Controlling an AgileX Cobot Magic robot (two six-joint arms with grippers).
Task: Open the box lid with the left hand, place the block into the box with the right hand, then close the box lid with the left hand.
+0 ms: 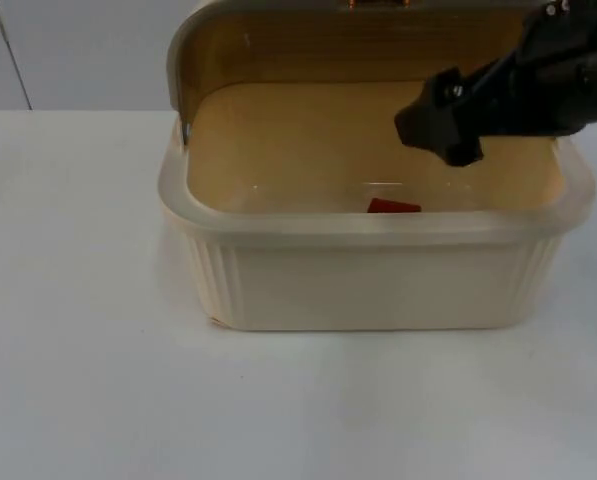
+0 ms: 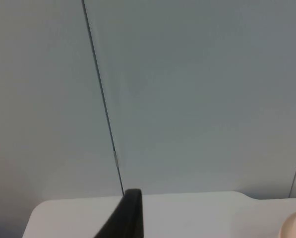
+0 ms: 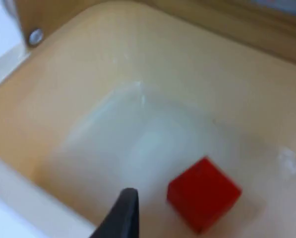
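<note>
The cream box [image 1: 378, 285] stands on the white table with its lid [image 1: 278, 35] swung up and back. A red block [image 1: 392, 206] lies on the box floor; in the right wrist view the block [image 3: 203, 193] rests free, just beside a black fingertip [image 3: 123, 215]. My right gripper [image 1: 446, 128] hovers over the box's right half, above the block, open and holding nothing. My left gripper [image 2: 129, 218] faces the grey partition wall above the table's far edge, and a bit of the cream box [image 2: 295, 227] shows beside it.
White table [image 1: 88, 330] spreads to the left of and in front of the box. The grey partition wall [image 1: 78, 50] stands behind it. A metal hinge pin [image 3: 36, 36] sits at the box's inner corner.
</note>
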